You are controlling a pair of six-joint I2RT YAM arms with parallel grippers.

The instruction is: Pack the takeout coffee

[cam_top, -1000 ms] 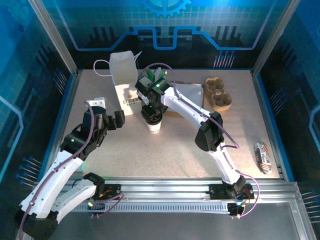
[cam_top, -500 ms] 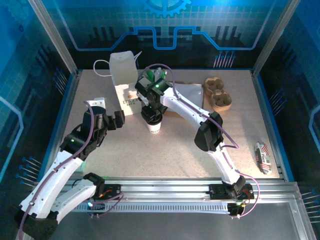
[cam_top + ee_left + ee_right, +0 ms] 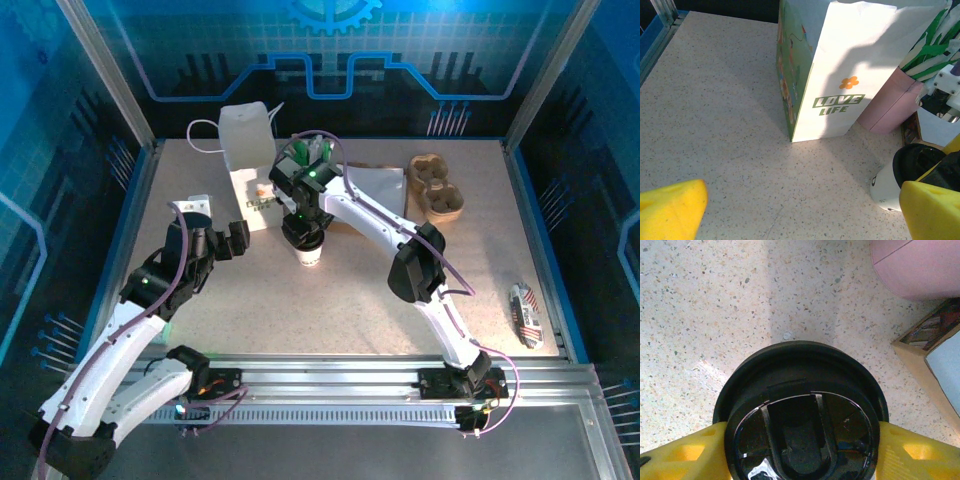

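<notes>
L fingers [image 3: 236, 240]: spread wide, held nothing, high over near-left worktop [image 3: 350, 300], pointed twd bag.
Packet [image 3: 525, 310]: lay flat by near-right edge, well apart from rest.
R fingers [image 3: 303, 234]: pinched lid [image 3: 802, 415] by its rim, one each side, from above.
Takeout coffee [image 3: 311, 256]: white cup w/ black lid on, upright mid-worktop, near bag's right front corner, outside bag.
Bag [image 3: 840, 65]: tall white paper, "LOVE LIFE" print, stood upright.
Pink cup [image 3: 890, 107]: green/white sticks in it, just beside bag's right, behind coffee.
Carrier [image 3: 437, 187]: brown pulp tray, far right, apart.
</notes>
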